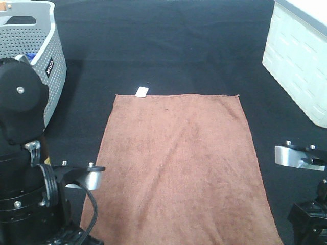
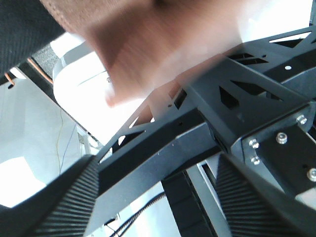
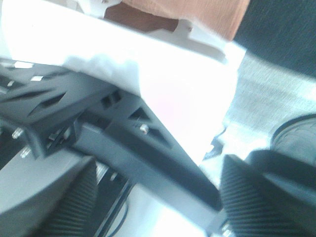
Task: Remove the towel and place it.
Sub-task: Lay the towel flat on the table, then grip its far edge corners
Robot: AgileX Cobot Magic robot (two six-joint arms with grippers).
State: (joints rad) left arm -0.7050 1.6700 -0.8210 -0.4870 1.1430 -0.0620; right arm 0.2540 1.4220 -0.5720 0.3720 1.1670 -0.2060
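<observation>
The brown towel [image 1: 179,163] lies spread flat on the dark table [image 1: 168,46], with its white tag [image 1: 142,91] at the far left corner. Its near edge runs out of the high view. Both arms are drawn back at the near edge, left [image 1: 30,173] and right [image 1: 306,199]. My left gripper [image 2: 158,210] is open and empty, with a blurred towel edge [image 2: 138,44] beyond it. My right gripper [image 3: 163,207] is open and empty, with a strip of towel [image 3: 197,12] beyond it. Neither gripper touches the towel.
A grey perforated basket [image 1: 36,46] stands at the far left, with something blue inside. A white box [image 1: 301,56] stands at the far right. Black frame bars [image 2: 207,123] fill both wrist views close to the fingers.
</observation>
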